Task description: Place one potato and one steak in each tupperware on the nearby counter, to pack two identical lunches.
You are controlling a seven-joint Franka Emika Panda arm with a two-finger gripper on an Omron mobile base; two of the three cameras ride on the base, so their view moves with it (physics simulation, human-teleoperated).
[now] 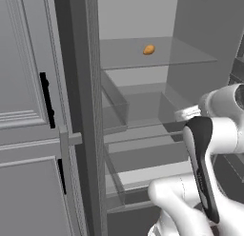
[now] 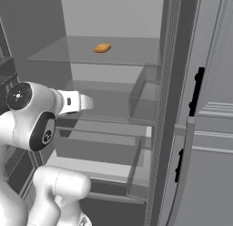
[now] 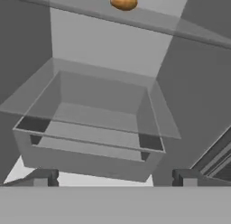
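The potato (image 1: 149, 50) is lying alone on a glass shelf (image 1: 190, 56) high inside the open fridge, well apart from the gripper (image 3: 115, 178), which is pointing into the compartment below with its jaws spread wide and holding nothing. It is looking small, smooth and rounded, so I am judging it firm and light but likely to roll or slip; taking it across the narrow middle should be safest. The shelf is appearing flat and slick, without an edge to stop it. Under it a clear drawer (image 3: 88, 133) is sitting, probably empty, though its transparent walls are making this hard to tell. The grey fridge door (image 1: 28, 111) is standing open beside.
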